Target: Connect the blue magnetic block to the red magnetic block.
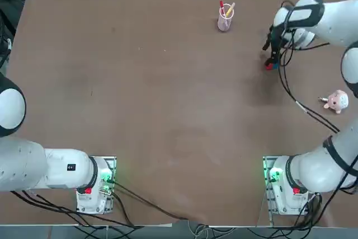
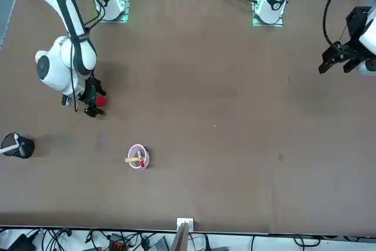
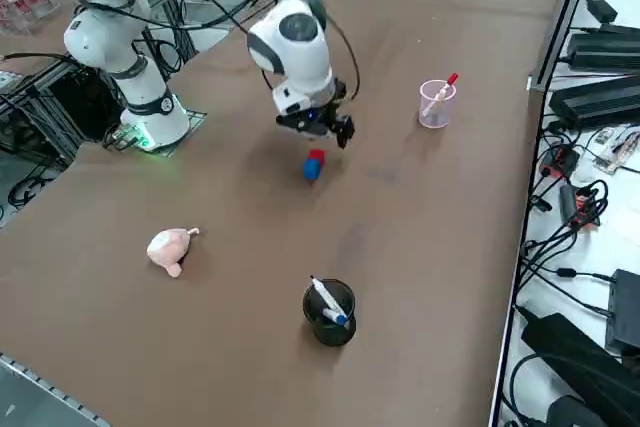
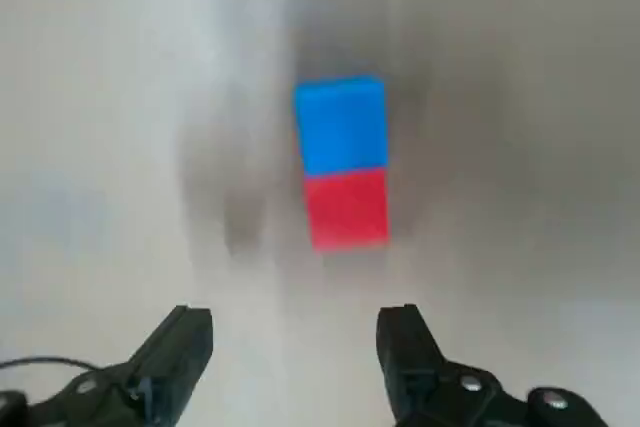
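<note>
The blue block [image 4: 340,125] and the red block [image 4: 346,207] are sitting face to face on the table [image 1: 156,110], touching along one full side with no gap showing in the wrist view. From the side they are reading as one short two-colour bar [image 3: 313,165] lying flat. As far as I can judge, the joining is done; what is left is only for the arm to be clearing away.

The right gripper [image 4: 295,332] is hanging just above the pair and a little to one side of it, fingers [image 4: 185,337] spread wide and holding nothing. Neither finger is touching either block, and bare tabletop is showing between the tips.

For room, the blocks are lying well in from every table edge, over on the robot's right and toward the far side. The nearest neighbour is the pink cup [image 1: 225,19] with its pens, well apart from them. The plush toy [image 1: 337,101] is sitting closer to the right edge, also well apart, and the black cup [image 3: 328,312] is standing off toward that same side. Nothing is crowding the gripper from above or behind, so I would guess a straight lift is the safe way out; a sideways sweep low down is the one thing that could be knocking the joined pair.
</note>
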`<state>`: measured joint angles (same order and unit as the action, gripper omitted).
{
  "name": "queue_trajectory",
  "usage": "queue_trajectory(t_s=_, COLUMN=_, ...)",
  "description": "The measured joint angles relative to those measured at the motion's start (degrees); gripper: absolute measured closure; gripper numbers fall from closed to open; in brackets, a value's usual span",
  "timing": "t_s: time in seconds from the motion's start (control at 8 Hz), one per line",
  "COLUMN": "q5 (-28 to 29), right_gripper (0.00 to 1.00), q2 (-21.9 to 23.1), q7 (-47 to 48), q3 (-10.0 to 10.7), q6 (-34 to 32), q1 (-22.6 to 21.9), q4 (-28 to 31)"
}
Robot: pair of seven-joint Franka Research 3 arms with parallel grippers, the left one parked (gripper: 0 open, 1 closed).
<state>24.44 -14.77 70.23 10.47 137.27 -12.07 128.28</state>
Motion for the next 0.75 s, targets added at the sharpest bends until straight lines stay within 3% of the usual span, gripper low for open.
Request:
queue_trajectory(t_s=0.38, q5=-10.35, right_gripper=0.00, q2=7.99, q7=-16.32, q3=0.89, q6=-16.69, q1=0.76, q4=-7.87)
queue_trajectory(t_s=0.75, q5=-18.01, right_gripper=0.00, q2=9.29, q7=-39.44, q3=1.51, q6=-29.82, q1=2.01, q4=-19.93)
